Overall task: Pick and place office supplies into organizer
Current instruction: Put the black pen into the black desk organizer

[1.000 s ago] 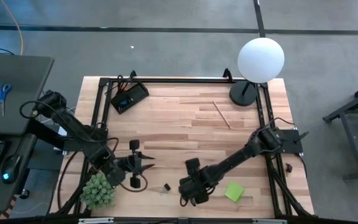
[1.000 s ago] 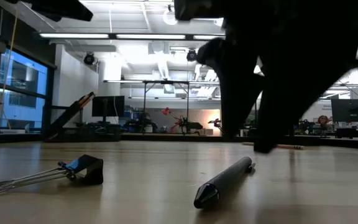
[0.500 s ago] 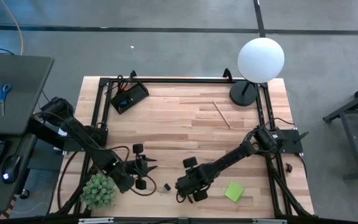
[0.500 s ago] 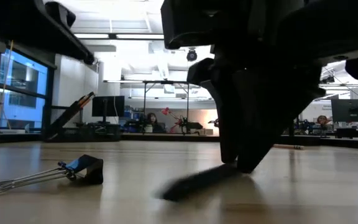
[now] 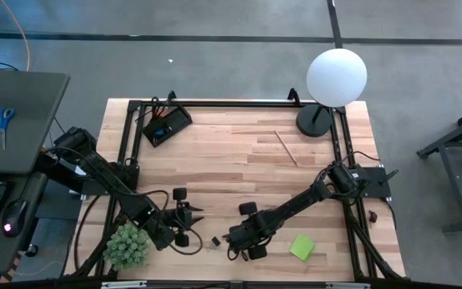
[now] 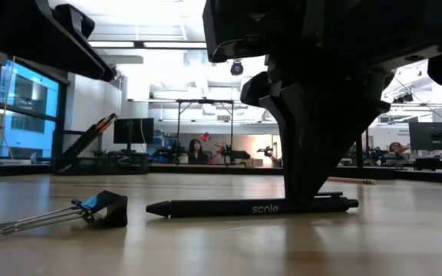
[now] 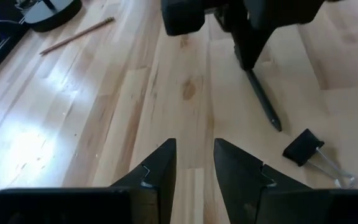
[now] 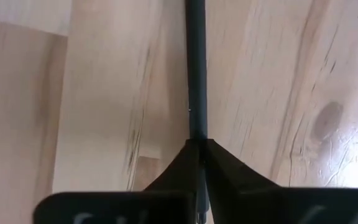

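While the left arm waits at the near left of the table (image 5: 239, 152), the right gripper (image 5: 233, 241) is down at the near centre, its fingers (image 8: 222, 168) pinched on one black pen (image 6: 252, 207). That pen lies flat along the wood and bears white lettering on its barrel.

One black binder clip (image 6: 102, 209) with wire handles rests on the table just left of the pen, apart from it.

The left gripper (image 5: 197, 215) hangs near the clip with its two fingers (image 7: 157, 171) partly spread and nothing between them.

One wooden pencil (image 5: 286, 148) lies alone at the far right, near the lamp base (image 5: 314, 120).

One green sticky-note pad (image 5: 301, 247) sits at the near right.

One black organizer (image 5: 167, 124) stands at the far left corner; its contents cannot be counted.

One green spiky plant (image 5: 127, 247) occupies the near left corner.
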Action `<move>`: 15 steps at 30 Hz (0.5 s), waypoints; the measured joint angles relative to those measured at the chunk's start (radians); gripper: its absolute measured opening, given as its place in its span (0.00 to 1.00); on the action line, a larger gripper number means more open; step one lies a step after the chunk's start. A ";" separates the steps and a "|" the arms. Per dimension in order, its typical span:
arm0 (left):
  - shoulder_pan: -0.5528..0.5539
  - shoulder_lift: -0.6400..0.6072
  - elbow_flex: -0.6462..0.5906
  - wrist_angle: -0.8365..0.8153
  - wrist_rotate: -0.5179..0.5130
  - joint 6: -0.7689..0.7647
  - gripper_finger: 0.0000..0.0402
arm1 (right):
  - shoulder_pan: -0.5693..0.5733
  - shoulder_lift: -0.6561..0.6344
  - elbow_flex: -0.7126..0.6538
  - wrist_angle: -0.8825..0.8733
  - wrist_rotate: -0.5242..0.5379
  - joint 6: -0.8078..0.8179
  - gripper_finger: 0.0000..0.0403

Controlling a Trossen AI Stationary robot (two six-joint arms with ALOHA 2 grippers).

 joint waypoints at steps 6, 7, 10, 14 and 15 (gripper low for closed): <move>-0.001 0.000 0.000 0.005 0.000 0.001 0.24 | 0.000 0.000 0.000 0.000 -0.023 0.053 0.05; -0.001 0.000 0.000 0.006 0.001 0.001 0.24 | 0.000 0.000 0.000 0.000 -0.023 0.064 0.07; -0.001 0.000 0.000 0.006 0.008 0.001 0.24 | 0.000 0.002 -0.002 0.004 -0.034 0.086 0.15; -0.001 0.000 0.000 0.006 0.008 0.001 0.24 | 0.002 0.003 -0.002 0.026 -0.033 0.109 0.24; -0.001 0.000 0.000 0.007 0.008 0.001 0.24 | 0.002 0.003 -0.002 0.027 -0.033 0.116 0.26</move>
